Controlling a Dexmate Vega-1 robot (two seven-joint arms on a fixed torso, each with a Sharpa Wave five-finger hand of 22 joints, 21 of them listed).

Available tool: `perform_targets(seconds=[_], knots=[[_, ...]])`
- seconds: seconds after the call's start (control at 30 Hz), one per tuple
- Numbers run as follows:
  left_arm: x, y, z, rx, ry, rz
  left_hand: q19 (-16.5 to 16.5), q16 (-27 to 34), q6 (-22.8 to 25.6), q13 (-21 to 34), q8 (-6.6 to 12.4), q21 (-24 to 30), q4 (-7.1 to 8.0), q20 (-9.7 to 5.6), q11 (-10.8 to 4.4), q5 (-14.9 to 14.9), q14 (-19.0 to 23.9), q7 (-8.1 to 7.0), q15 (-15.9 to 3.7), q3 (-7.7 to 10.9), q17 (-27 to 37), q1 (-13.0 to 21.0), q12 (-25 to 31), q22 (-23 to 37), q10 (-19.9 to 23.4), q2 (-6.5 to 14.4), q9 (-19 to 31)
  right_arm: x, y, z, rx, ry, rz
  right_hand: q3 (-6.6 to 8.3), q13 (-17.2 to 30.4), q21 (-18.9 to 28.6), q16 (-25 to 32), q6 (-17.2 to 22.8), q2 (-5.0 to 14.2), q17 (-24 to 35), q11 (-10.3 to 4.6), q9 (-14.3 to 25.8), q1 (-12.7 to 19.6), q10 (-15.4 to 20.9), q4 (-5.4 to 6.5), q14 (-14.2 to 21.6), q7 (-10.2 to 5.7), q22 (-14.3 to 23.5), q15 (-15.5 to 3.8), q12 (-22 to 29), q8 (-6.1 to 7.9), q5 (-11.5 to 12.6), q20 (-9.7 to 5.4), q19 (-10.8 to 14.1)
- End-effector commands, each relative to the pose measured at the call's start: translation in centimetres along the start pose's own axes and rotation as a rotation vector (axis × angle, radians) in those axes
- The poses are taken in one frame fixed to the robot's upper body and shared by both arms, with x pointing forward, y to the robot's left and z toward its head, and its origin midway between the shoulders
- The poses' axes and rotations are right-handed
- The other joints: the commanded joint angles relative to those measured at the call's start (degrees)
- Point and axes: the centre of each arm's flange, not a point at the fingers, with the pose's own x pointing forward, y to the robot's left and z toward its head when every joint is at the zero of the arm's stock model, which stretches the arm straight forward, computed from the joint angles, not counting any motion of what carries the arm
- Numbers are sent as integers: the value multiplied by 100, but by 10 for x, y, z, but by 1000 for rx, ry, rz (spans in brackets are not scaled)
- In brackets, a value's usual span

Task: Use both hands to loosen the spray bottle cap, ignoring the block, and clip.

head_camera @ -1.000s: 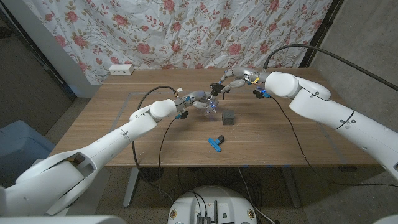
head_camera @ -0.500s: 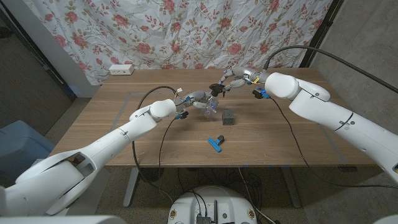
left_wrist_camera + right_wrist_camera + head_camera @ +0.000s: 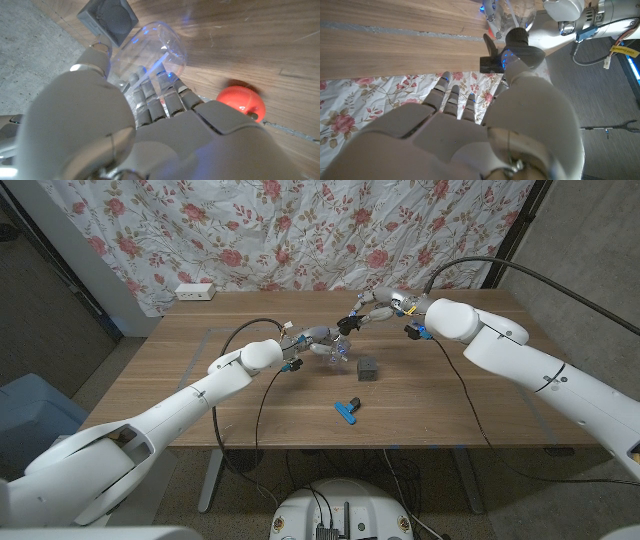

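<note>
A clear spray bottle (image 3: 340, 351) with a black cap (image 3: 348, 324) is held tilted above the table's middle. My left hand (image 3: 318, 340) grips its body, fingers wrapped round the clear plastic (image 3: 150, 50). From the far right my right hand (image 3: 371, 309) reaches in and pushes the black cap (image 3: 503, 56), the thumb pressed against it. The bottle's neck (image 3: 517, 10) and my left hand (image 3: 565, 10) appear beyond the cap in the right wrist view.
A grey block (image 3: 368, 368) (image 3: 108, 17) sits on the table just right of the bottle. A blue clip (image 3: 347, 410) lies nearer the front edge. A red round object (image 3: 241, 100) shows on the wood in the left wrist view. A white power strip (image 3: 195, 291) sits far left.
My right hand has shifted slightly at the cap. The bottle and my left hand stay where they were.
</note>
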Motion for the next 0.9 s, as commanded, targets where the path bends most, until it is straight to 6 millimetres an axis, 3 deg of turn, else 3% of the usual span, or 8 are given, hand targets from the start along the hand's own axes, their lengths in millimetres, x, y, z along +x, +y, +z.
perform_targets(seconds=[0.03, 0.27, 0.9], knots=[[0, 0, 0, 0, 1, -1, 9, -21, 46, 32, 26, 11, 110, -118, -45, -20, 56, 2, -554, 174, 19, -706, -16, 11, 71, 750, -7, 1, 1, -2, 36, -8, -27, 56, 15, 14, 41, 134, 21, 37, -51, 40, 148, 111, -4, -7, -3, 17, -34, 49, 73, 34, -55, 5], [-1, -1, 0, -3, 3, -3, 9, -26, 38, 34, 29, 11, 115, -121, -30, -21, 55, 9, -555, 183, 17, -719, -27, 11, 70, 757, -13, 2, 1, -3, 47, -18, -33, 64, 14, 25, 99, 353, 38, 58, -76, 80, 275, 211, 1, 92, -2, 17, -155, 54, 186, 60, -114, 51], [-1, -2, 0, -3, 4, -1, 11, -26, 39, 40, 47, 12, 108, -112, -26, -25, 66, 18, -542, 202, 19, -727, -45, 11, 99, 761, -29, 3, 1, -3, 91, -42, -46, 122, 13, 3, 75, 533, -7, 67, -110, 111, 594, 267, -64, 13, 0, 18, -133, 34, 277, 108, -142, 11]])
